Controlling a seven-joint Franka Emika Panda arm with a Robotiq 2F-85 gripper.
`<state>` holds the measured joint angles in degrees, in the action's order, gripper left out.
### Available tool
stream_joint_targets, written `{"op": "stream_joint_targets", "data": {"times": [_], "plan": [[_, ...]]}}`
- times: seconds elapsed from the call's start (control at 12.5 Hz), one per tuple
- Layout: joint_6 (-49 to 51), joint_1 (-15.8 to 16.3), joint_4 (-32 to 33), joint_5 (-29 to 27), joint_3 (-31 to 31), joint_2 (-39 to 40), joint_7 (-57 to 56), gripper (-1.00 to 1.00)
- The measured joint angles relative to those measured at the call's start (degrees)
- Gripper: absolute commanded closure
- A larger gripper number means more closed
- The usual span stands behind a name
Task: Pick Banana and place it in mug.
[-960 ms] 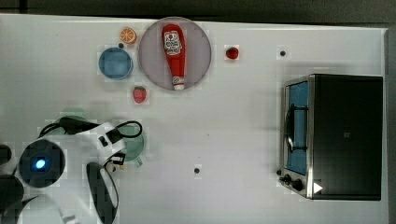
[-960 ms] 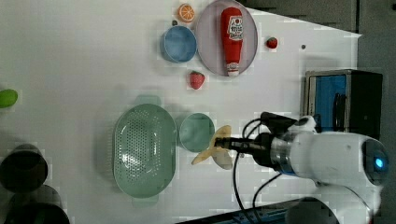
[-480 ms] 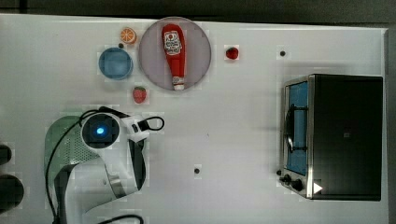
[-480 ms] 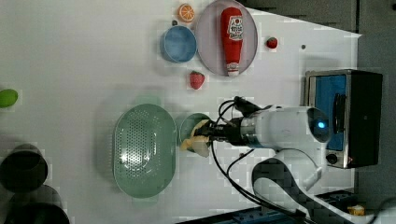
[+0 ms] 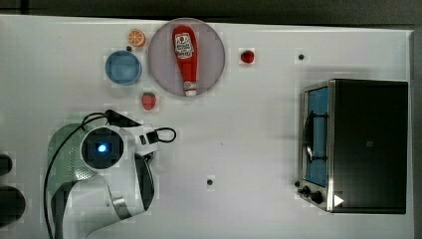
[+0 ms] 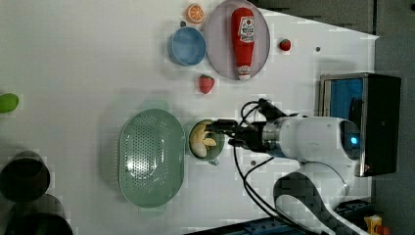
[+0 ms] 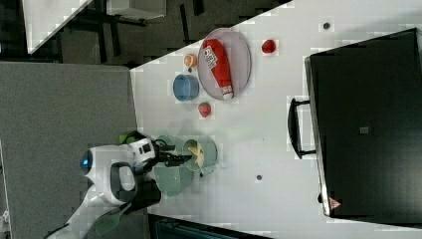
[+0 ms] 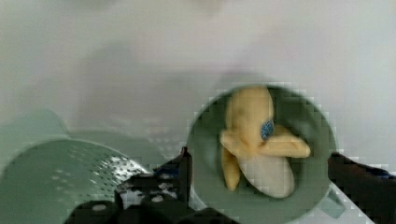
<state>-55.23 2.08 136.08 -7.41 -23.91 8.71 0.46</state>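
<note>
The pale yellow Banana [image 8: 254,144] lies inside the pale-green mug [image 8: 205,140], resting on its bottom. My gripper [image 8: 259,158] hangs just above the mug and is open, one dark finger on each side of the rim, holding nothing. In the left view the Banana [image 6: 199,138] shows in the mug [image 6: 210,154], with my gripper [image 6: 222,134] at the mug's right side. The right view has the mug [image 7: 209,149] holding the Banana [image 7: 197,151], with my gripper [image 7: 181,158] beside it. In the top view my arm [image 5: 107,154] covers the mug.
A green perforated colander [image 6: 151,156] stands close against the mug. Further off are a blue bowl [image 6: 187,45], a plate [image 6: 220,44] with a ketchup bottle [image 6: 243,39], an orange slice [image 6: 195,13] and a strawberry [image 6: 206,83]. A toaster oven [image 6: 359,122] stands at the left view's right.
My arm carried the Banana over to the mug. The gripper then opened, and the Banana now lies in the mug.
</note>
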Motion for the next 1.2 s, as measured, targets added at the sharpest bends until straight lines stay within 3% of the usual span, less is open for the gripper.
{"op": "stream_joint_targets", "data": {"times": [0.16,0.4,0.8,0.96,1.2], "plan": [[1.3,-0.4,0.1,-0.1,0.0,-4.8,0.0,-1.00],[11.4,-0.3,-1.2,0.3,1.3,-13.7,0.2,-1.00],[36.1,0.2,-10.1,1.1,12.0,-29.6,0.1,-1.00],[43.3,-0.1,-15.1,1.7,16.8,-32.4,0.1,-1.00],[44.6,-0.3,-20.5,6.3,23.8,-33.3,0.0,-1.00]]}}
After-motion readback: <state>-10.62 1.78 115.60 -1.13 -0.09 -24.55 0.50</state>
